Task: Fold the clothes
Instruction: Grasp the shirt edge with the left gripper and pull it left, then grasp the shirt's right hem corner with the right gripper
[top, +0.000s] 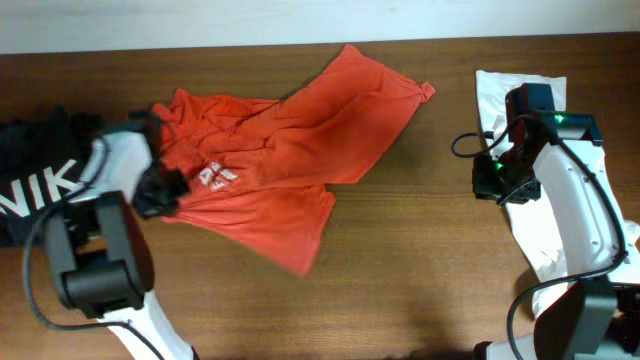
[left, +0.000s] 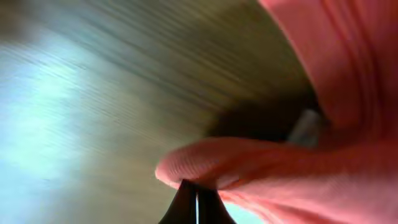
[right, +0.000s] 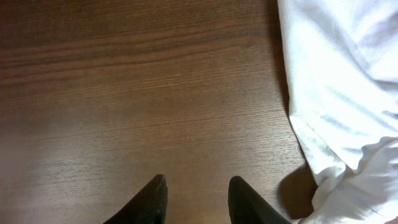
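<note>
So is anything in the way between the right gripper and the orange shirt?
No, nothing I can see. Only bare wooden table lies between the right gripper and the orange shirt. The white shirt is on the gripper's other side.

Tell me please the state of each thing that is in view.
Orange-red T-shirt: crumpled, unfolded, on the table.
White T-shirt: lying loose, not held.
Navy T-shirt: bunched at the left.
Left gripper: shut on a fold of the orange-red T-shirt.
Right gripper: open, empty, above bare wood.
</note>
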